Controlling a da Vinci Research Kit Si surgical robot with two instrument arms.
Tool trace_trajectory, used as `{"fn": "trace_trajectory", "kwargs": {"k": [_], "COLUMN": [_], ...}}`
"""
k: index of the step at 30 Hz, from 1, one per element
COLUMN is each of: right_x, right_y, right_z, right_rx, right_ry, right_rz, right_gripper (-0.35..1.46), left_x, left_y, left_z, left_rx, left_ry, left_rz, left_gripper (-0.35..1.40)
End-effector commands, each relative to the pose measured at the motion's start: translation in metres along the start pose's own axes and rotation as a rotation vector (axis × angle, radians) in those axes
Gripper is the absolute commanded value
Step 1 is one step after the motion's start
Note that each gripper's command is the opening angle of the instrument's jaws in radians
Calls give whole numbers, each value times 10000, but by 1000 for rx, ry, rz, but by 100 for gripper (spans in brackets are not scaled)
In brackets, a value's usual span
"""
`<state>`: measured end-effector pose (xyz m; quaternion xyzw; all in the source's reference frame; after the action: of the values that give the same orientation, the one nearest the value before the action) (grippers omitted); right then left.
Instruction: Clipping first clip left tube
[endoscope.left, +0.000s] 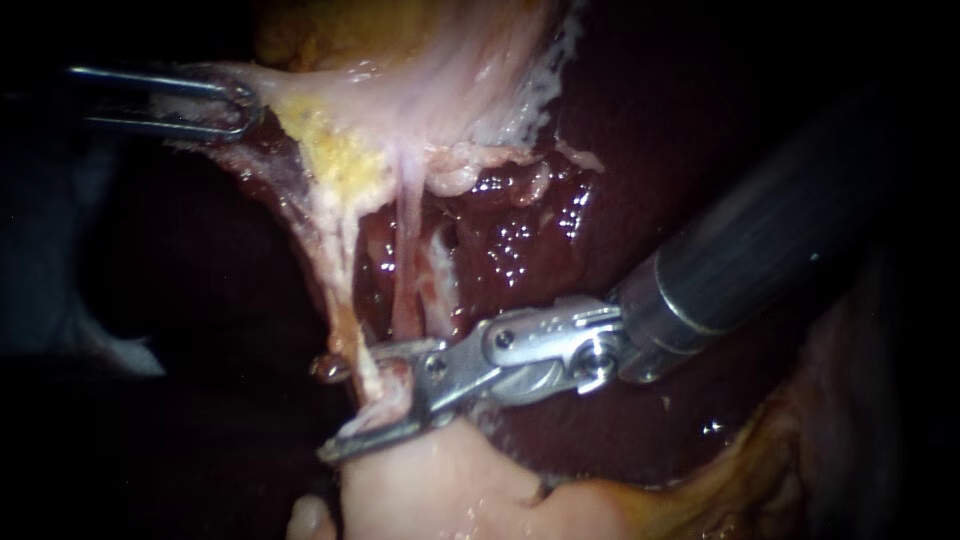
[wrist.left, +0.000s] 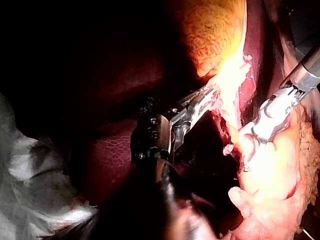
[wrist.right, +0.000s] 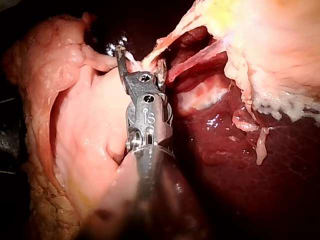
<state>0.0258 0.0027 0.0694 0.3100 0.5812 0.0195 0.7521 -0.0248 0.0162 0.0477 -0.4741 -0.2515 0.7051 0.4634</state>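
One slanted right tool (endoscope.left: 345, 405) astride left tube (endoscope.left: 345, 320)

Right instrument (endoscope.left: 352, 400) in from right, tip spread wide, left tube (endoscope.left: 338, 300) running down between its two halves. Right tube (endoscope.left: 405, 260) just beside, pinker. Left instrument (endoscope.left: 235, 105) upper left, clamped on pale tissue sheet (endoscope.left: 300, 100), sheet taut. Wet dark liver (endoscope.left: 520, 230) behind.

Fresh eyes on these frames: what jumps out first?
The right instrument, low in the endoscope view's centre, its open jaws straddling a pale tube. Next, the left instrument at upper left, jaws shut on pale tissue stretched taut over the dark, glistening liver.
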Motion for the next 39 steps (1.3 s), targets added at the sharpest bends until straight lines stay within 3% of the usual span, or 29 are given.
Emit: {"fn": "trace_trajectory", "kwargs": {"k": [1, 6, 14, 20, 27, 35, 39], "right_x": [1, 6, 8, 24, 57, 60, 59], "right_y": [0, 4, 5, -8, -27, -34, -35], "right_z": [2, 12, 16, 19, 21, 25, 23], "right_rx": [2, 8, 9, 19, 49, 55, 56], "right_ry": [7, 30, 34, 41, 47, 46, 46], "right_rz": [3, 4, 32, 135, 135, 133, 133], "right_gripper": [46, 46, 45, 44, 38, 35, 19], "left_x": [0, 0, 0, 0, 1, 1, 1], "left_y": [0, 0, 0, 0, 0, 0, 0], "left_z": [0, 0, 1, 1, 1, 1, 1], "left_rx": [1, 1, 1, 0, 0, 0, 0], "left_ry": [0, 0, 0, 0, 0, 0, 0], "left_rz": [0, 0, 0, 0, 0, 0, 0], "left_gripper": [-35, -35, -35, -35, -35, -35, -35]}}
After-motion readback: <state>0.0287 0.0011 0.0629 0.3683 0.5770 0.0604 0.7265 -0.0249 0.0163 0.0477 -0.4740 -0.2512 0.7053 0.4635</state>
